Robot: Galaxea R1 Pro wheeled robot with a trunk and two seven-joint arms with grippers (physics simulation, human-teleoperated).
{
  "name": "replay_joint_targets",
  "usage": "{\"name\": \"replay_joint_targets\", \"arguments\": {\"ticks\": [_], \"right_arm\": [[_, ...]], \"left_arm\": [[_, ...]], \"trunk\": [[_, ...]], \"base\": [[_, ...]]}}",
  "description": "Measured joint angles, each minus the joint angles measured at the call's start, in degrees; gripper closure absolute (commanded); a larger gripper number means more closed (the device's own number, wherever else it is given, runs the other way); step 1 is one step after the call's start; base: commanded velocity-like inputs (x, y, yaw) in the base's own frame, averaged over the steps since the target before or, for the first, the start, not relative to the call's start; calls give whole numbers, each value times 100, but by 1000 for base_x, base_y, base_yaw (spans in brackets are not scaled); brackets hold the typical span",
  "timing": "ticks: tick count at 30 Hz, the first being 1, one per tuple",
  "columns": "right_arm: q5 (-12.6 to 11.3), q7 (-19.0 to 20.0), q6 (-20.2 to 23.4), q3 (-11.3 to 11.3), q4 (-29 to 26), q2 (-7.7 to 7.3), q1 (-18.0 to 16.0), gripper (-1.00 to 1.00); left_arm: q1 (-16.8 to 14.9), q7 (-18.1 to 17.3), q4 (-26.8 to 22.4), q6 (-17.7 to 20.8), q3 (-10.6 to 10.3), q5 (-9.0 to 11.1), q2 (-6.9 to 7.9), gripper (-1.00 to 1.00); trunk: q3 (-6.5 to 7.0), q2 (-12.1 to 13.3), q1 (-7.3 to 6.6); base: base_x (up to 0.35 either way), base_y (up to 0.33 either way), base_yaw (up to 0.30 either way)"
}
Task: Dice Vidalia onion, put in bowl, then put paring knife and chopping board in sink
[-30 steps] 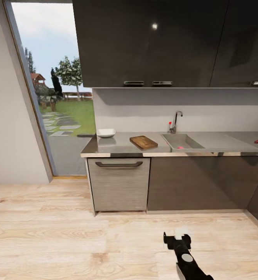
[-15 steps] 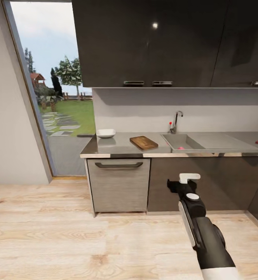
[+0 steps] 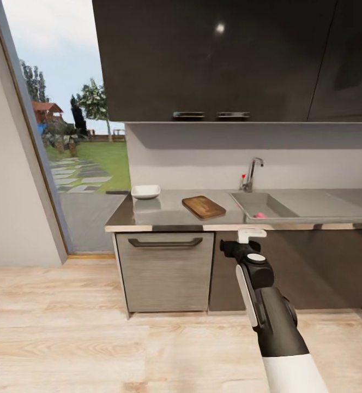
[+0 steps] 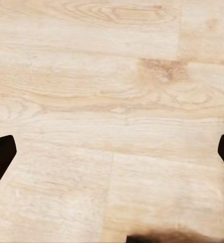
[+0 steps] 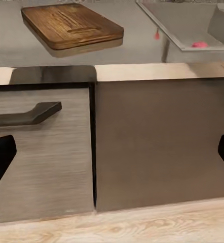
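Head view: the robot's right arm reaches forward and upward from the lower right, its black forearm leading to the right gripper [image 3: 245,240], raised in front of the cabinet face just under the edge of the long grey reflective steel countertop [image 3: 170,213]; how far its fingers are parted cannot be told here. On the countertop sit one shallow white squarish bowl [image 3: 146,191] at the left end and one dark brown wooden rectangular chopping board [image 3: 203,207], well apart from it. Right of the board lies one grey steel rectangular sink [image 3: 268,206] with a curved chrome faucet [image 3: 252,172]; a small pinkish object [image 3: 260,215], too small to identify, rests in the basin.

Left wrist view: two dark fingertips [image 4: 0,154] of the left gripper stand wide apart at the frame's edges, holding nothing, over light wooden plank floor [image 4: 112,101].

Right wrist view: two dark fingertips [image 5: 0,157] are spread wide and empty, facing grey cabinet fronts with one dark bar handle [image 5: 26,114]. Beyond lie the board and the sink.
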Motion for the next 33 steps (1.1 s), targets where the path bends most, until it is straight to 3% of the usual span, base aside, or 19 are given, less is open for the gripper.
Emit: {"name": "replay_joint_targets", "arguments": {"ticks": [33], "right_arm": [[29,0,-3,6,-92,-1,-1,-100]], "left_arm": [[0,2,48,0,9,0,6,-100]], "trunk": [[0,0,0]], "base": [[323,109,0]]}}
